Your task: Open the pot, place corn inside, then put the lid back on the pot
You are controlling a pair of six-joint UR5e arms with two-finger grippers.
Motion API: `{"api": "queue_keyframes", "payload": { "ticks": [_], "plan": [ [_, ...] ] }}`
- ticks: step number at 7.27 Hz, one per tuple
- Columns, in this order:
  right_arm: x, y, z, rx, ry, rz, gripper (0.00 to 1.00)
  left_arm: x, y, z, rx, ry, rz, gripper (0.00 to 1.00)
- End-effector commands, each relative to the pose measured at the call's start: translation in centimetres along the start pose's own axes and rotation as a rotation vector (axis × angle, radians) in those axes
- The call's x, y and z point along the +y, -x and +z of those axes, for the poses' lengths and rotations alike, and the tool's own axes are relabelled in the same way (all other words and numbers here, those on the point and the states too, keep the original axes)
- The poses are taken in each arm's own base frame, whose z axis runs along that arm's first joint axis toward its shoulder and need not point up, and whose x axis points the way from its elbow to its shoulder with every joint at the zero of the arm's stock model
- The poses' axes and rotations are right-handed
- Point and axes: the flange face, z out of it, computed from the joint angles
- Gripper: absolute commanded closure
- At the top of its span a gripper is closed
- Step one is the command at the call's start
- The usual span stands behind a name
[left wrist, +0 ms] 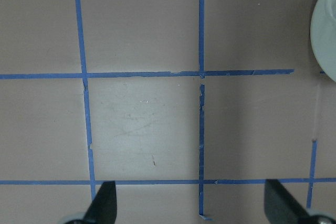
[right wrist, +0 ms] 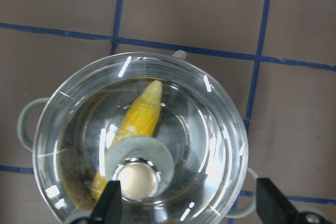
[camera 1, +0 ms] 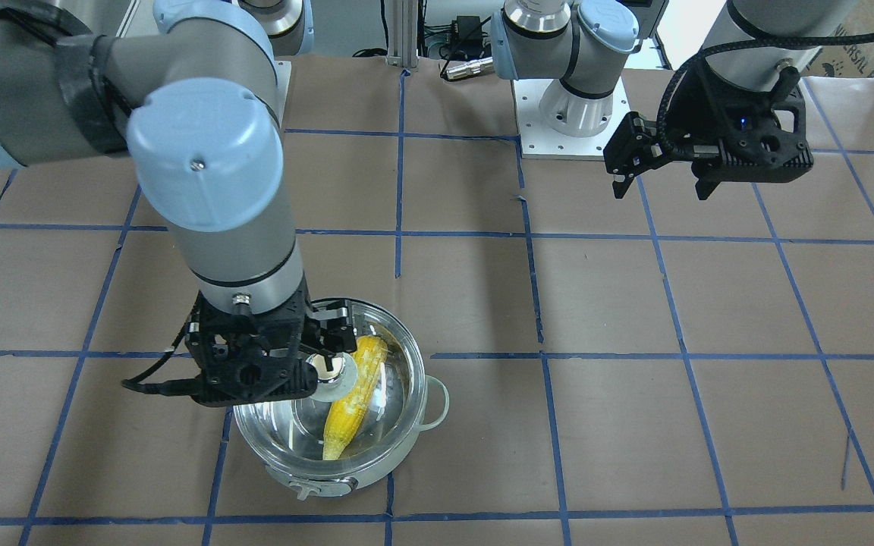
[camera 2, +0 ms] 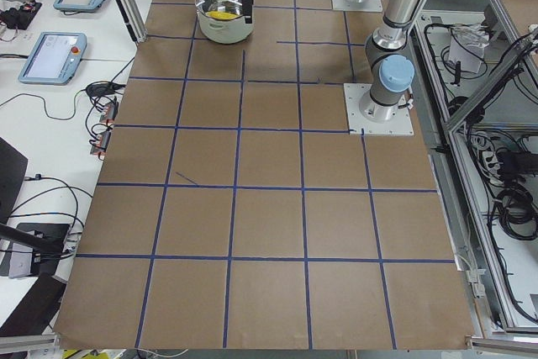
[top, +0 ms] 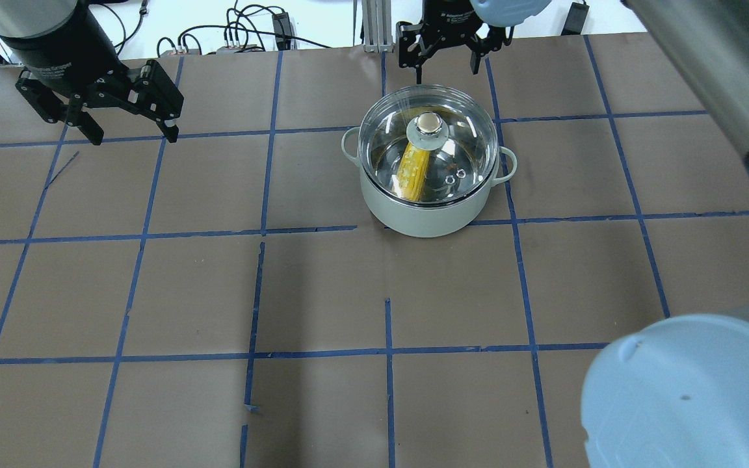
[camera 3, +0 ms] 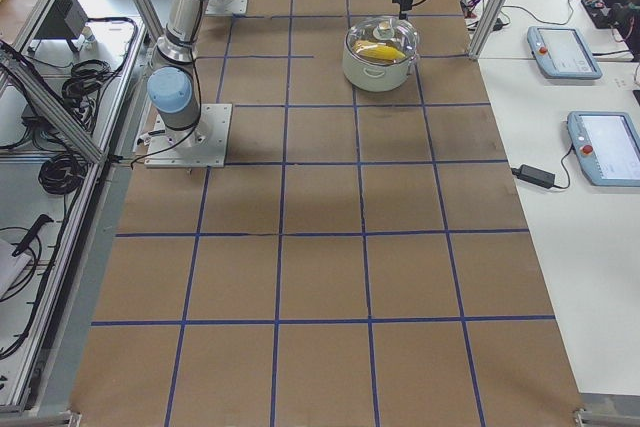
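The mint-green pot [top: 423, 214] stands on the far side of the table with the clear glass lid [top: 462, 140] seated on it, beige knob [top: 428, 123] on top. The yellow corn [top: 413, 169] lies inside under the glass, and it also shows in the right wrist view [right wrist: 142, 116]. My right gripper [right wrist: 190, 203] is open and empty, held above the lid [right wrist: 210, 129] with its jaws spread wide and clear of the knob [right wrist: 135, 180]. My left gripper [top: 134, 138] is open and empty, well off to the pot's left over bare table.
Brown paper with a blue tape grid covers the table [top: 322, 292]. The right arm's elbow [top: 686, 396] fills the near right of the overhead view. Cables and a metal post [top: 371, 26] lie past the far edge. The left wrist view catches the pot's edge [left wrist: 325, 35].
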Motion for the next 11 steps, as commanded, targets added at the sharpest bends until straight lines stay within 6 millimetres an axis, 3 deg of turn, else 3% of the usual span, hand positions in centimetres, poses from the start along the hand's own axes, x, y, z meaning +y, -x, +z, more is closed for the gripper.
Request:
{"api": "queue_keyframes", "payload": {
  "ticks": [1, 3, 4, 6, 11],
  "plan": [
    [3.1, -9.2, -0.5, 0.001, 0.051, -0.003, 0.0, 0.9, -0.2, -0.5, -0.001, -0.008, 0.009, 0.0],
    [8.5, -13.1, 0.5, -0.008, 0.097, 0.067, 0.0, 0.6, -0.1, -0.4, -0.004, -0.019, 0.0, 0.0],
    [10.0, -14.2, 0.2, -0.008, 0.1, 0.082, 0.0, 0.7, -0.2, -0.4, 0.001, -0.019, -0.002, 0.0],
    [10.4, -14.9, 0.6, -0.01, 0.103, 0.092, 0.0, 0.2, -0.1, -0.1, -0.004, -0.024, -0.004, 0.0],
    [10.3, -14.2, 0.2, -0.014, 0.093, 0.088, 0.0, -0.1, 0.0, 0.0, -0.007, -0.031, -0.045, 0.0]
  ]
}}
